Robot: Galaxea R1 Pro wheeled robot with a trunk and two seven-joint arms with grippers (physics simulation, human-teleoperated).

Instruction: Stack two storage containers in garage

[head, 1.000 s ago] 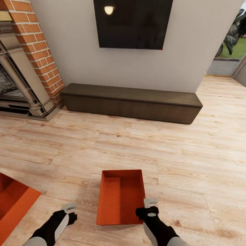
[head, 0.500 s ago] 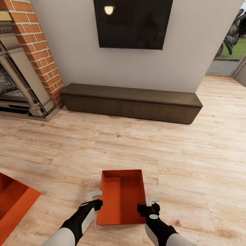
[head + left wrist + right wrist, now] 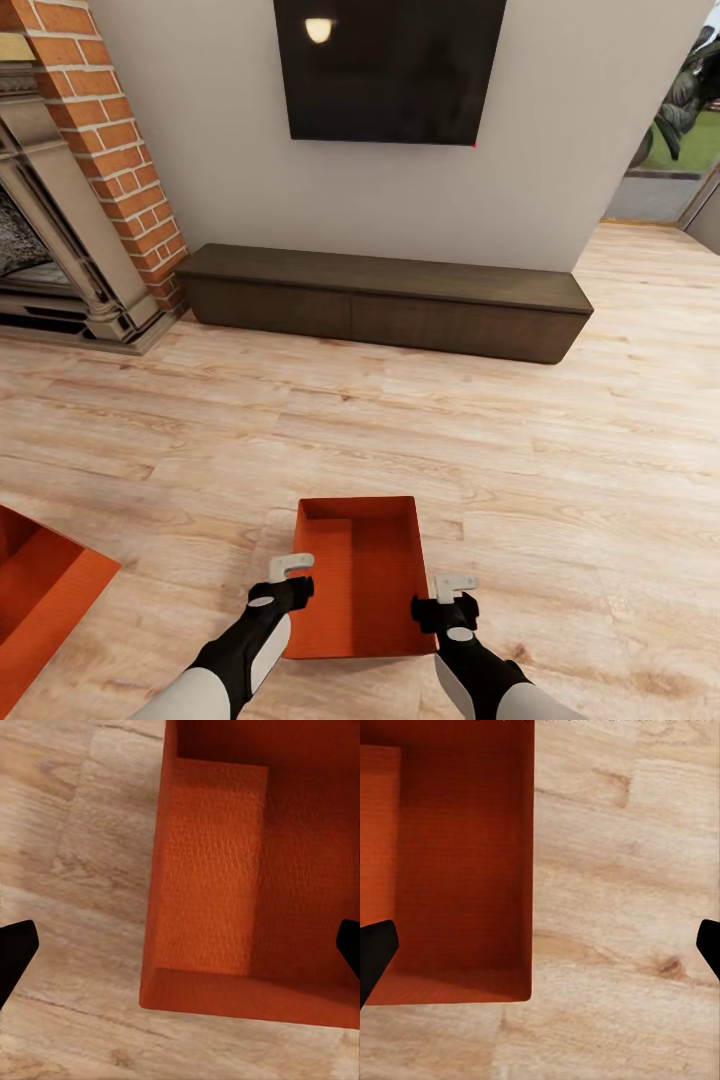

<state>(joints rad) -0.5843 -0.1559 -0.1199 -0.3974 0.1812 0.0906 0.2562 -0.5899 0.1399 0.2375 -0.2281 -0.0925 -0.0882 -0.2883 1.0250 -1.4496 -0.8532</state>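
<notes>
With the left gripper (image 3: 292,574) and right gripper (image 3: 452,592) both spread wide astride opposite walls of the orange-red storage container (image 3: 355,575) between them, the pickup is underway; next, each likely lowers and pinches its wall.

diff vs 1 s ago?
The left gripper swung in from out left to the left wall of the centre container. The right gripper shifted slightly right and nearer, staying by the right wall. Both sets of jaws are open, straddling the walls; nothing is gripped. Both containers, including the one at the left edge, and the camera stayed put.
</notes>
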